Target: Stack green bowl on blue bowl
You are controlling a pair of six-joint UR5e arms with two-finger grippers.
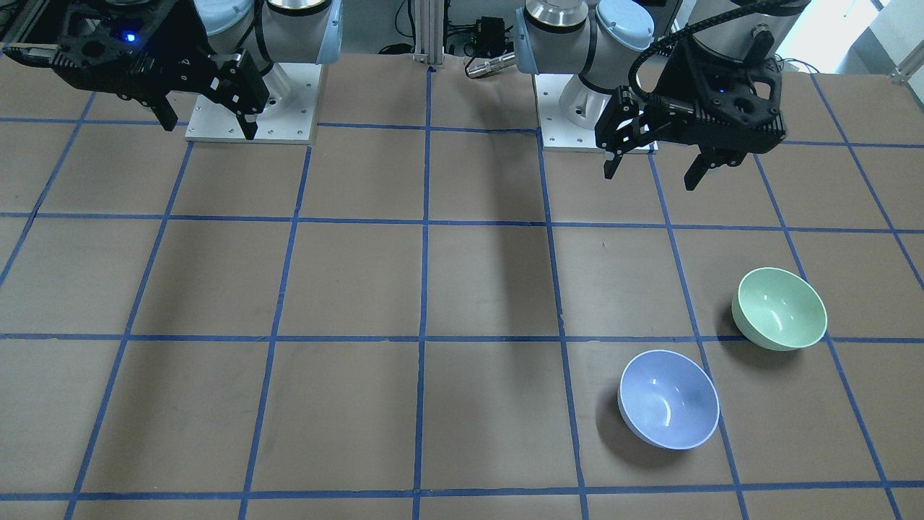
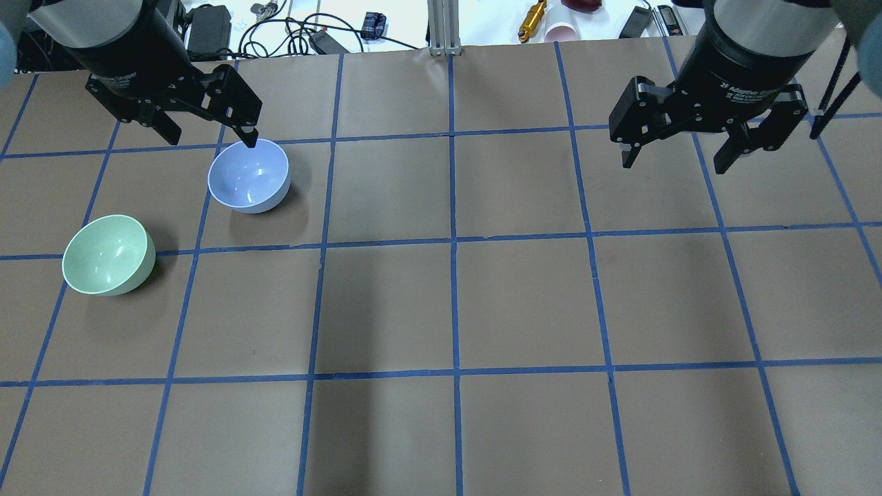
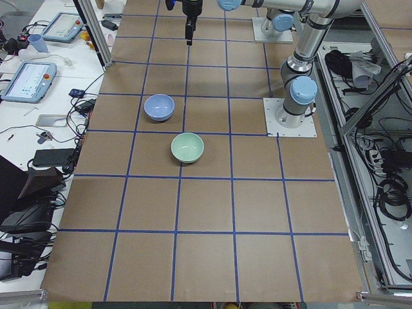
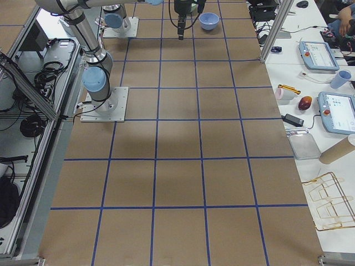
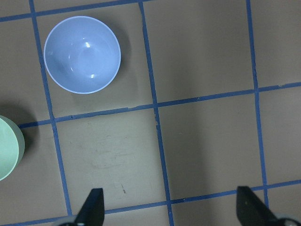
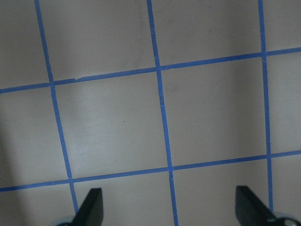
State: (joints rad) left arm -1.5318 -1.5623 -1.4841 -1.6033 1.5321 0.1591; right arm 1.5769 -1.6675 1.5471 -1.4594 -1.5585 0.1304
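Two bowls are seen apart on the table [image 1: 361,282], unstacked.
The green bowl [image 1: 779,308] is set upright on the robot's left side; the blue bowl [image 1: 669,399] is set near it, farther from the base, not touching. The left gripper [image 1: 652,173] and right gripper [image 1: 209,128] are held above the table, fingers spread, nothing grasped.

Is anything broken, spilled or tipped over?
No, nothing stands out. The green bowl and blue bowl both sit upright, empty and whole, apart on the table.
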